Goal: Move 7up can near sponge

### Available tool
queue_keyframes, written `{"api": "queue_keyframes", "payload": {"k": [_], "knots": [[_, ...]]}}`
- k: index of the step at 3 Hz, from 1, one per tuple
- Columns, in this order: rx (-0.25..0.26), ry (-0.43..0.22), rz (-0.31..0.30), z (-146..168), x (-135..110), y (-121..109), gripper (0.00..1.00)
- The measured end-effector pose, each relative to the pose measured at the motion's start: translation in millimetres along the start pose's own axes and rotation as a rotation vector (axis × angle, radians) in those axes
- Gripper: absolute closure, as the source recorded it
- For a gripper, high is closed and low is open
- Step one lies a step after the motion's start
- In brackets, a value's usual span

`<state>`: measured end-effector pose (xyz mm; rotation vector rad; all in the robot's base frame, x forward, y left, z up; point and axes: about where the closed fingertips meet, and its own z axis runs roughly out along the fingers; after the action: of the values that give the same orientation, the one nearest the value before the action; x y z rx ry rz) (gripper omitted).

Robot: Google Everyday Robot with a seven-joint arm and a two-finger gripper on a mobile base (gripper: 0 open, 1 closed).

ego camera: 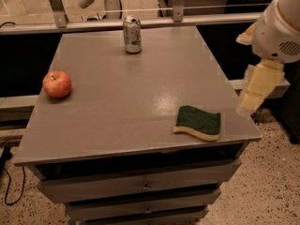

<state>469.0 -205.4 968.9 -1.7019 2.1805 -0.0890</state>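
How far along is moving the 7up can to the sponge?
Done: nothing; the silvery-white 7up can stands at the grey table's far edge, apart from the dark green wavy-edged sponge near the front right corner. In hand: the robot's pale hand hangs beyond the table's right edge. Left: reach, grasp, carry.

the arm (280, 26) runs out past the top and right edges, so we see only its white end. the gripper (251, 102) hangs off it beside the table's (117, 125) right edge, near the sponge (198, 122), and it covers a short stretch of that edge; to us it reads as one pale yellow block. the can's (132, 34) lettering is too small for us to read. the sponge shows its yellow layer along the near edge only. the drawers (140, 186) are cut off at the bottom edge, and their insides stay dark. a cable (6, 182) leaves by the left edge.
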Motion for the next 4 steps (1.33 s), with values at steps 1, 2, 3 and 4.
{"api": "queue_keyframes", "payload": {"k": [1,2,3,4], "knots": [[0.041,-0.098,0.015,33.9,-25.9,-44.8,0.0],[0.093,-0.214,0.06,70.4,-56.8,-95.8,0.0],[0.127,-0.321,0.132,100.2,-88.9,-137.1,0.0],[0.152,-0.411,0.21,123.6,-118.9,-167.2,0.0]]}}
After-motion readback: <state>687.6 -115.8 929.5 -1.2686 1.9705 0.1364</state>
